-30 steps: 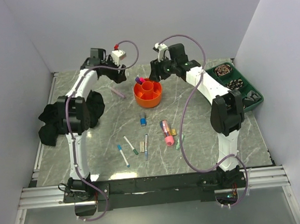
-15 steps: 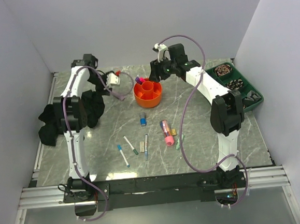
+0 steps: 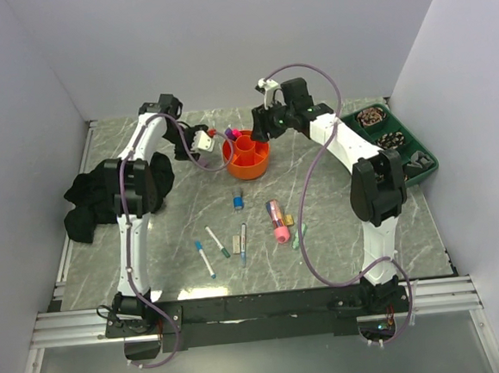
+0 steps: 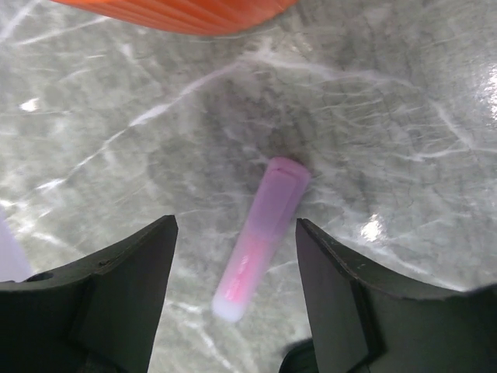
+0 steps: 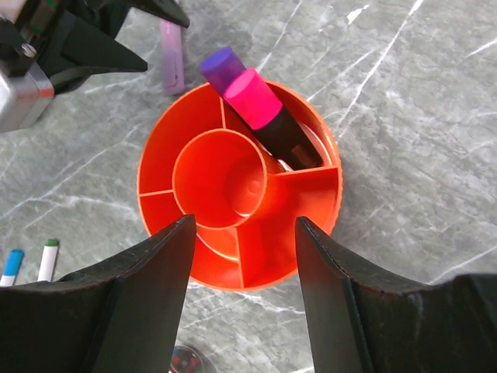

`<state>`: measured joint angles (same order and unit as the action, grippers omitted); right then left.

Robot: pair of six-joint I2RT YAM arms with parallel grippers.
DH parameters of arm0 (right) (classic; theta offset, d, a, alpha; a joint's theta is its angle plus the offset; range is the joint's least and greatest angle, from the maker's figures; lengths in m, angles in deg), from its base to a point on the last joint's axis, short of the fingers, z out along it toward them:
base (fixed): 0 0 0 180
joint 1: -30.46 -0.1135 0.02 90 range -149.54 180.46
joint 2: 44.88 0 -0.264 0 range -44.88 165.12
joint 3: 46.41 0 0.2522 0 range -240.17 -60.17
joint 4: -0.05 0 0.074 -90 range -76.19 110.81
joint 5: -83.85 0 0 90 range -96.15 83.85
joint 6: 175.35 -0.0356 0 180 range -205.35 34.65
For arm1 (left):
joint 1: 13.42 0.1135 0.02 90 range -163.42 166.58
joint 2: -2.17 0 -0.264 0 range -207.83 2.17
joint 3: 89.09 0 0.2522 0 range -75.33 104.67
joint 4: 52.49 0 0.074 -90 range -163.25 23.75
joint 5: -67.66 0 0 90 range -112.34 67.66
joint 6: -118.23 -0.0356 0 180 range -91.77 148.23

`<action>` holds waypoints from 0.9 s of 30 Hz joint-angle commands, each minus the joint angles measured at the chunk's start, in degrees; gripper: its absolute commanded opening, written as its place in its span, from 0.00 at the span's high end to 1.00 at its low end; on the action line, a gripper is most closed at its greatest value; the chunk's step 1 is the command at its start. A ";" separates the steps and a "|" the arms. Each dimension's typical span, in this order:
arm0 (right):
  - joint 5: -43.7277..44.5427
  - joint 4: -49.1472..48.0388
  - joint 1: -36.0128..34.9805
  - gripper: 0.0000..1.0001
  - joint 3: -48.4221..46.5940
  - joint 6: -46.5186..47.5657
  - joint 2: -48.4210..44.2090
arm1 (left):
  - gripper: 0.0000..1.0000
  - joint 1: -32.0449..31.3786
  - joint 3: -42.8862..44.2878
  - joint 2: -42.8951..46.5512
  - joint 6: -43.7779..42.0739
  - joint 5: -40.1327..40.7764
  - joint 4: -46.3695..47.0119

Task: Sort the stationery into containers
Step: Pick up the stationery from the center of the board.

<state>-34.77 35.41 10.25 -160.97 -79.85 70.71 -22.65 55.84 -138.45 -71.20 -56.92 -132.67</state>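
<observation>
Just beside the holder's [image 5: 256, 272] outer wall, a pink marker [image 4: 260, 233] is seen lying flat on the worktop [image 4: 404, 116], apart from the rim, with bare stone all around it. It is straddled, not gripped, by the left hand [image 4: 234, 225], fingers apart. Above the holder the right hand [image 5: 242, 221] is held, fingers spread. Two markers [image 5: 260, 101] are leant in one ring compartment. More stationery [image 3: 277, 222] is scattered nearer, well apart.

The top camera is looking down over the whole table [image 3: 170, 219] from behind; both wrist cameras are looking down closely, sharing the orange holder [image 5: 233, 186].
</observation>
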 commanded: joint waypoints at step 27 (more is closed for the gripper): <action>-2.76 -0.25 3.68 0.48 -0.72 -0.14 -5.99 | 0.99 -1.94 -1.09 2.53 17.95 -1.79 -9.36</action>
<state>-37.24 35.76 13.46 -160.97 -80.35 69.94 -26.76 56.69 -141.92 -60.97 -52.40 -140.29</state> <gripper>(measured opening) 0.527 0.233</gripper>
